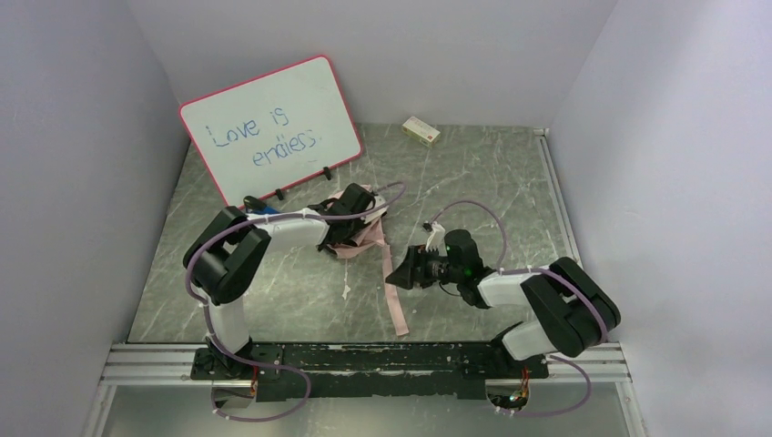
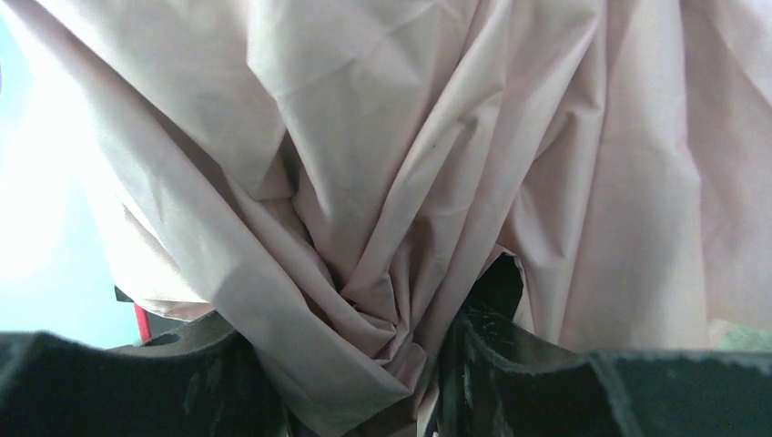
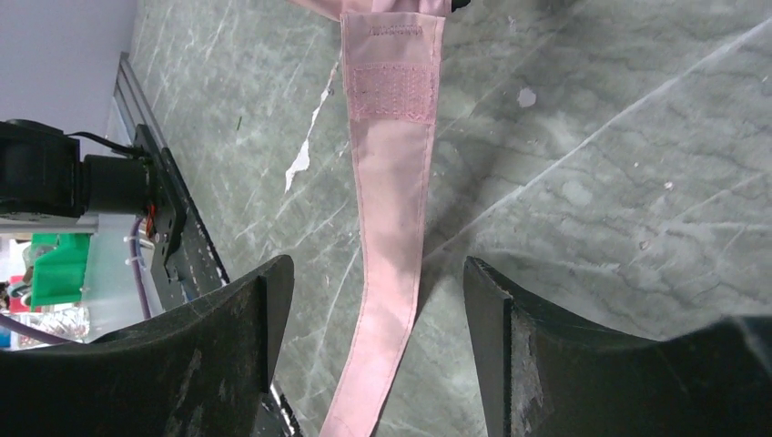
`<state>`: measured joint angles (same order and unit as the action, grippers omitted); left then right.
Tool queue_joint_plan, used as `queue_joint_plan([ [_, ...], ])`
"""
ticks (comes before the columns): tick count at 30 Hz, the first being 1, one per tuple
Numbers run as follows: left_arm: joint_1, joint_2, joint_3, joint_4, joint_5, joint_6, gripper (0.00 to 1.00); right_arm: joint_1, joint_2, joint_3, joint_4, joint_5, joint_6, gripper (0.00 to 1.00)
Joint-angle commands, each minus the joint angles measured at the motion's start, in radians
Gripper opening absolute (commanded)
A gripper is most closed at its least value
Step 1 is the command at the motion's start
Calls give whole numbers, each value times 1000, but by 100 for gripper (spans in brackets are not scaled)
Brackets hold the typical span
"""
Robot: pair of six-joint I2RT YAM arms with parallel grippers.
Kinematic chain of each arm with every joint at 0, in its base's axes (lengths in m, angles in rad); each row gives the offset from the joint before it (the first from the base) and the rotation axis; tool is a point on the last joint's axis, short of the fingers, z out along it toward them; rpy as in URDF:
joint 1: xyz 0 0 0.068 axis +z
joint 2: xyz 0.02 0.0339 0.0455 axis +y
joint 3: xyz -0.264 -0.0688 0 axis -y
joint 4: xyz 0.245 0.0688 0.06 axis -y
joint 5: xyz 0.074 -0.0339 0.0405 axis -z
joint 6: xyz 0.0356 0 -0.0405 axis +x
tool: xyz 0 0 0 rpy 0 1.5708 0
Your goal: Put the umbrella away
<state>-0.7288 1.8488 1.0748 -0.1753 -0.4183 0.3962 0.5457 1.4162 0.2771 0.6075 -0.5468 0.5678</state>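
Note:
The umbrella [image 1: 362, 221] lies collapsed in a crumpled heap at mid-table, its pale pink canopy [image 2: 428, 155] filling the left wrist view. My left gripper [image 2: 350, 369] is shut on a bunch of canopy folds, which are pressed between the two black fingers [image 2: 519, 364]. In the top view the left gripper [image 1: 340, 233] sits at the heap's near-left side. The pink strap [image 1: 395, 300] trails from the heap toward the near edge. My right gripper [image 1: 401, 269] hovers just right of its upper end. The strap [image 3: 391, 209] lies flat between the open right gripper [image 3: 375, 314] fingers, touching neither.
A pink-framed whiteboard [image 1: 273, 127] leans at the back left. A small white box [image 1: 421, 131] lies at the back, right of the board. Walls close in on the left, back and right. A metal rail [image 1: 364, 357] runs along the near edge.

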Motion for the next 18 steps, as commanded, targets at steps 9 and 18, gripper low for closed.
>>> queue_joint_plan([
  [9, 23, 32, 3, -11, -23, 4, 5, -90, 233, 46, 401, -122, 76, 69],
  [18, 23, 24, 6, -16, -22, 9, 5, -99, 601, 66, 911, -250, 363, 56],
])
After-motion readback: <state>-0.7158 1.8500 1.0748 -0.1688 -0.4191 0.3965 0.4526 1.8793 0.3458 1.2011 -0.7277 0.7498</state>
